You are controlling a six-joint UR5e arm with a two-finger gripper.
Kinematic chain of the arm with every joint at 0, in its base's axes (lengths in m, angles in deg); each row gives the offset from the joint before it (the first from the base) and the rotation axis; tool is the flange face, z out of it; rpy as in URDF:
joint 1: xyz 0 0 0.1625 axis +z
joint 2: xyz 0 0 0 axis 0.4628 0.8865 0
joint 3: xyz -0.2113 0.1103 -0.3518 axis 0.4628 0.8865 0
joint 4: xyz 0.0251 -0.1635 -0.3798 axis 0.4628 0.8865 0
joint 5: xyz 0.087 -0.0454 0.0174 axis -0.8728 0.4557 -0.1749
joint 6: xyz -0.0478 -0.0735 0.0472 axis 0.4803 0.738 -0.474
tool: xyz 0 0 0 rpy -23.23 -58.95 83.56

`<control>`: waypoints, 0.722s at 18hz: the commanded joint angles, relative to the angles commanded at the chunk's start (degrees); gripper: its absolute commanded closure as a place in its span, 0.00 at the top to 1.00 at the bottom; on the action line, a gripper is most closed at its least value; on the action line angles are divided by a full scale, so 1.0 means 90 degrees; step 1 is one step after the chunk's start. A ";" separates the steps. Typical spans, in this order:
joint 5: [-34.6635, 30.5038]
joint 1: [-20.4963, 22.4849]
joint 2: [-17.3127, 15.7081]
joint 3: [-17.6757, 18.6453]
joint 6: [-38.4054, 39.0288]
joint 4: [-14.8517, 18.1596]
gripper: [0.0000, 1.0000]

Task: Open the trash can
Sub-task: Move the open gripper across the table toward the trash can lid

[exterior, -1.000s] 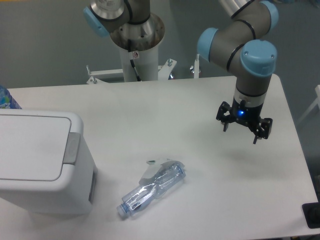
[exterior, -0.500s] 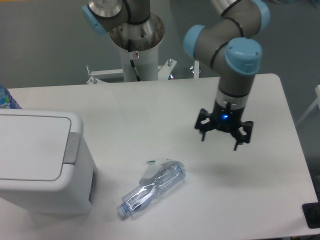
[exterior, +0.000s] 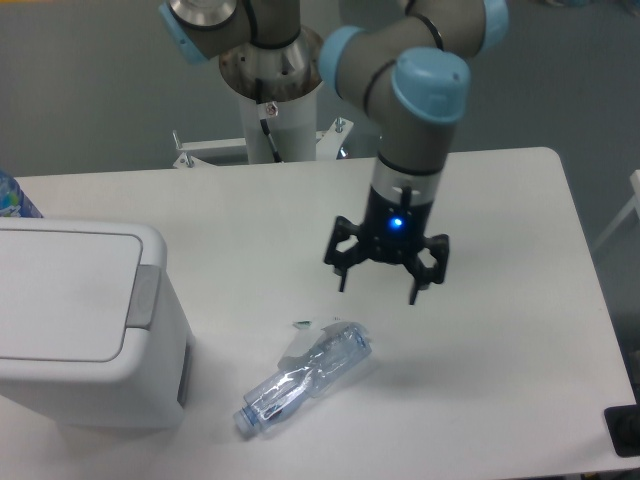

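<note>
The trash can (exterior: 90, 330) is a large white box-shaped bin at the left front of the table. Its flat lid is down, and a grey push tab (exterior: 146, 297) sits on its right rim. My gripper (exterior: 378, 283) hangs open above the table's middle, well to the right of the bin. Nothing is between its fingers. It is high above the table, behind and to the right of the crushed bottle.
A crushed clear plastic bottle (exterior: 305, 377) with a blue cap lies on the table between the bin and my gripper. The arm's white base column (exterior: 275, 110) stands at the table's back edge. A blue object (exterior: 12, 197) peeks in at the far left.
My gripper has travelled leftward across the table, from the right side to the middle, staying open. The bin and bottle have not moved.
</note>
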 joint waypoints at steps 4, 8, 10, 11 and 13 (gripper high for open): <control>0.0390 -0.0312 -0.0088 -0.0137 0.0684 -0.0049 1.00; 0.0430 -0.0732 -0.0195 -0.0254 0.1222 -0.0068 1.00; 0.0430 -0.0898 -0.0264 -0.0283 0.1379 -0.0078 1.00; 0.0440 -0.0976 -0.0264 -0.0332 0.1447 -0.0088 1.00; 0.0430 -0.1143 -0.0264 -0.0400 0.1603 -0.0127 1.00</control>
